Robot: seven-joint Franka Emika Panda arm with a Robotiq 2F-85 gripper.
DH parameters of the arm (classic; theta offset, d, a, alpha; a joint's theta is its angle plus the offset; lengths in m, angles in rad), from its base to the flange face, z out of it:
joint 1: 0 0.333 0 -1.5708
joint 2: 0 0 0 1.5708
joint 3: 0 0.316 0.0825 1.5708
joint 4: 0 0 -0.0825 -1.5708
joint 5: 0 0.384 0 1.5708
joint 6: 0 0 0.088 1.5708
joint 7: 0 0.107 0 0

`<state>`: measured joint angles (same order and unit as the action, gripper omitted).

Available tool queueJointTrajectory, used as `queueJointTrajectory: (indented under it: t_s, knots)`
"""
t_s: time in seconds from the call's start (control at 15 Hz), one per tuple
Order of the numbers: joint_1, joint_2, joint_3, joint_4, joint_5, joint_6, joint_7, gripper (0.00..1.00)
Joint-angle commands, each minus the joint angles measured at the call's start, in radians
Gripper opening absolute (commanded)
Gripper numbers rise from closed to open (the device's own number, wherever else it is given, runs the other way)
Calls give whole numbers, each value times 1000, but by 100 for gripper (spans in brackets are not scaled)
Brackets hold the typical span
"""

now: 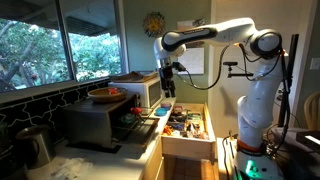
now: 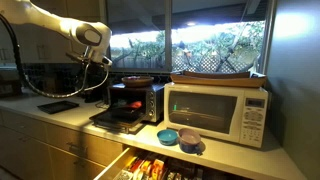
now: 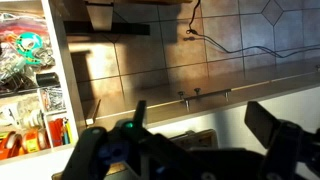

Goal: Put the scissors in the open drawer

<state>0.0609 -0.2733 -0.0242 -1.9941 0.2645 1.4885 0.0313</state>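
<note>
The black Robotiq gripper [image 1: 168, 88] on the white arm [image 1: 215, 35] is hanging above the pale table [image 1: 105, 160], in front of the white microwave [image 1: 140, 88] and beside the dark metal toaster oven [image 1: 95, 122], whose door is lying dropped open. In the wrist view the jaws are standing released, with the fingers [image 3: 140, 112] spread wide and nothing showing between them. Scissors: I am not finding them in any view. Nothing scissor-shaped is showing in the jaws, on the table or among the drawer's contents at this resolution, so their place, their long axis and their bearing from the jaws cannot be told. The wide, shallow pale-wood drawer [image 1: 186, 128] is standing pulled out, full of small colourful utensils. In an exterior view it is lying below the gripper and off to the side, toward the robot's base. In the wrist view the drawer [image 3: 25, 80] is showing as a strip along the left edge, with brown tiling, cabinet fronts and the pale table filling the rest. Judgement: the jaws are empty, so the pick is not yet done; the step in hand is locating and grasping the scissors, and the drop comes after. Once the scissors are held, travel should be a short sideways shift toward the drawer, then down. Risk: clipping the open oven door or the microwave corner.
</note>
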Motion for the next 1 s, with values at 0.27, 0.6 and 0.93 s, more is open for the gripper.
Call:
queueJointTrajectory:
  t_s: [0.27, 0.6, 0.93]
  knots:
    - [-17, 1, 14, 2, 3, -3, -3, 100]
    - [-17, 1, 14, 2, 3, -3, -3, 100]
    - [-35, 18, 31, 18, -62, 109, 36, 100]
